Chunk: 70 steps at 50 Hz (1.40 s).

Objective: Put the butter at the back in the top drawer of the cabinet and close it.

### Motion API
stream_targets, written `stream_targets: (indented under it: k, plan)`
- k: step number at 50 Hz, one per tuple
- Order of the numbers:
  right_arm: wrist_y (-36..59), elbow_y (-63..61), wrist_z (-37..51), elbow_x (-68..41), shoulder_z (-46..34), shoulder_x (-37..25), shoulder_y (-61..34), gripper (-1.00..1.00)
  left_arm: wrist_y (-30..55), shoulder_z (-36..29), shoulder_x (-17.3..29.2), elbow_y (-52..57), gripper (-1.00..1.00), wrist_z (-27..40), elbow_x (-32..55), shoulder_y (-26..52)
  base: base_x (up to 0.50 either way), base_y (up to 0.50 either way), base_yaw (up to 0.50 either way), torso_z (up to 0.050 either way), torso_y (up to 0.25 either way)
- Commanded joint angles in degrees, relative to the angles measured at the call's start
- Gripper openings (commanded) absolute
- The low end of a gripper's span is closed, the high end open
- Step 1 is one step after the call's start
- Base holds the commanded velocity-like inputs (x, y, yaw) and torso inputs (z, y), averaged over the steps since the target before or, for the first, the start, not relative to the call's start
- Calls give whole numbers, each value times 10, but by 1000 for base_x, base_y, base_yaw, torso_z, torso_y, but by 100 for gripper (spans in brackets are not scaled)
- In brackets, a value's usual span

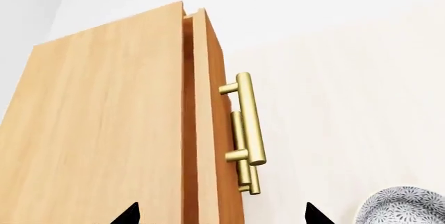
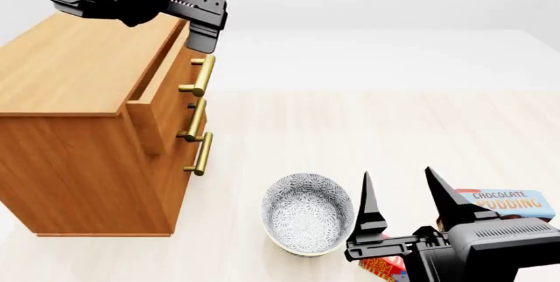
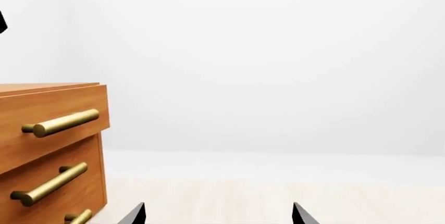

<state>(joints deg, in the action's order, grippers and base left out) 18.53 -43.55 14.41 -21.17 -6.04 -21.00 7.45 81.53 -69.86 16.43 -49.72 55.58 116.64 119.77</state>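
The cabinet (image 2: pixel 61 72) stands at the left, and its top drawer (image 2: pixel 170 85) is pulled out a little by its brass handle (image 2: pixel 199 75). My left gripper (image 2: pixel 206 36) hovers just above that drawer's front edge, open and empty. In the left wrist view the gripper (image 1: pixel 222 214) has the drawer front (image 1: pixel 208 104) and handle (image 1: pixel 250 120) ahead of it. My right gripper (image 2: pixel 398 174) is open at the lower right with nothing between its fingers. Beneath that arm shows a red-and-orange corner of the butter (image 2: pixel 381 270), mostly hidden. The right wrist view (image 3: pixel 218 214) faces the blank back wall, with the drawer fronts (image 3: pixel 49 109) only at its left edge.
A patterned grey bowl (image 2: pixel 308 213) sits on the floor between the cabinet and my right arm, and also shows as the bowl (image 1: pixel 403 208). A Chocolate Pudding box (image 2: pixel 512 203) lies behind the right arm. Two lower drawers (image 2: pixel 188 157) are shut.
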Motion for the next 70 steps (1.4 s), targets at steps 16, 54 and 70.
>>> stream_targets:
  k: [16,54,70]
  plan:
    - [-1,3,1,-6,-4,-6,-2,100,11,-43,-46,-73,100,-95,-50,-17,0,0,0,0,0]
    - [-8,2,5,-11,-9,-14,0,100,14,-113,-91,-138,100,-207,-119,-31,0,0,0,0,0]
    - [-11,4,6,-13,-10,-17,-1,100,15,-131,-99,-152,100,-234,-132,-35,0,0,0,0,1]
